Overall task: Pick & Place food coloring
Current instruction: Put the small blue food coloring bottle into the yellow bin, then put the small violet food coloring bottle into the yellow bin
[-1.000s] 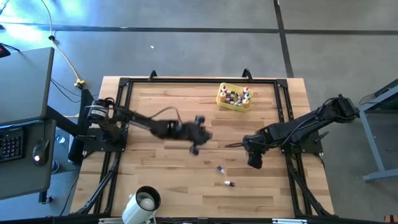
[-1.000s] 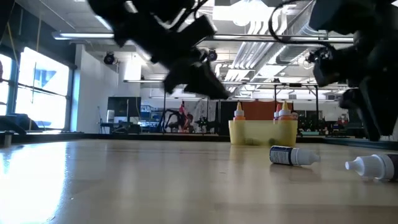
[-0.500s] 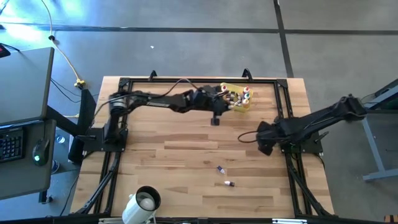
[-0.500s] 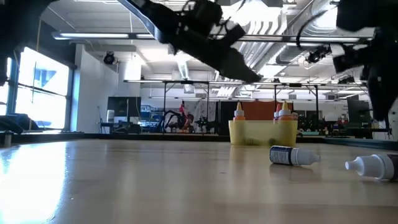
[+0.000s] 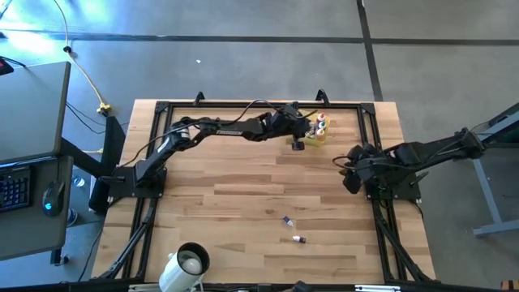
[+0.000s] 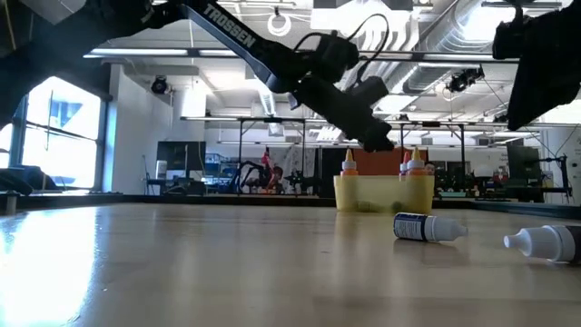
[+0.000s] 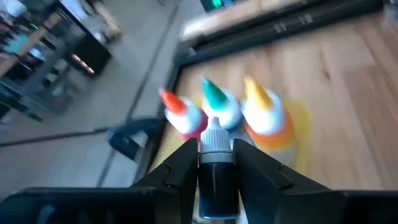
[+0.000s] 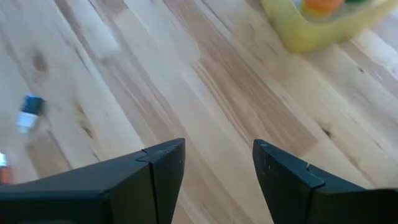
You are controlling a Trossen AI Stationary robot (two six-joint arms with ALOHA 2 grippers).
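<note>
My left gripper (image 5: 298, 139) hangs over the near left part of the yellow tray (image 5: 318, 138) at the table's far right, shut on a dark food coloring bottle (image 7: 217, 177) with a white cap. Upright in the tray stand bottles with red (image 7: 180, 112), green (image 7: 216, 102) and yellow (image 7: 261, 109) tips. Two more small bottles (image 5: 287, 220) (image 5: 298, 239) lie on their sides on the wood toward the near edge. My right gripper (image 5: 350, 180) is open near the table's right edge, with nothing between its fingers (image 8: 217, 155). My left gripper pinches the dark bottle's body (image 7: 217, 186) between its two fingers. The bottle lies along the fingers, its white cap (image 7: 216, 140) sticking out past the fingertips. The fingers come from the table's left, slanting a little downward. The bottle is lifted clear, above the tray.
A white mug (image 5: 190, 261) stands at the near edge, left of centre. A black metal frame (image 5: 243, 105) runs round the tabletop. Open wood lies between the tray and the two loose bottles (image 6: 427, 227) (image 6: 545, 243).
My left gripper has swung from the table's middle toward the far right, carrying the dark bottle up to the yellow tray. My right gripper has drawn back toward the right edge, risen and tipped further downward, staying open.
</note>
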